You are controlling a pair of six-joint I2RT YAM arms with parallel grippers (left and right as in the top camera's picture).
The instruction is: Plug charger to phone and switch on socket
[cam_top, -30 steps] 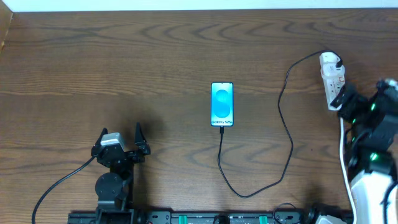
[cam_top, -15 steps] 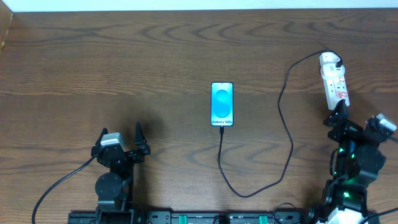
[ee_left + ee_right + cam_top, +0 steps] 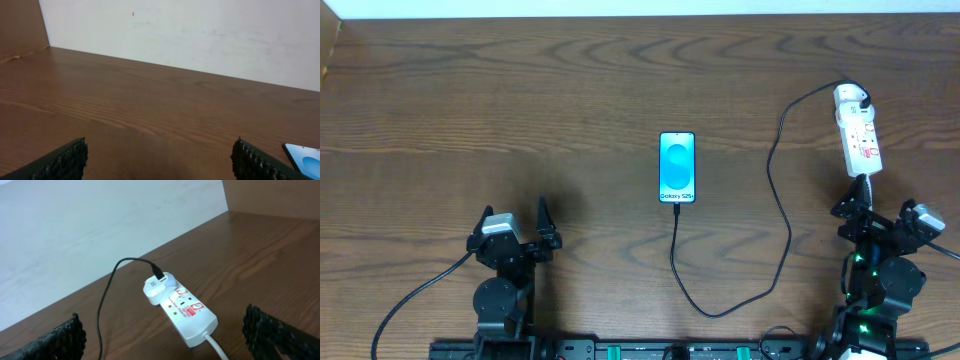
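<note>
You pulled the right gripper, jaws apart, off the socket toward the near-right corner, so switching's probably done.

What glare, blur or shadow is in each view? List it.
Overhead: even light, the phone screen glows bright, a soft shadow lies beside the left gripper. Left wrist: the table grain is sharp, the fingers dark and soft. Right wrist: the power strip is clear, the wall washed pale.

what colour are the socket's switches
Red, on the white socket; clearest in the right wrist view.
</note>
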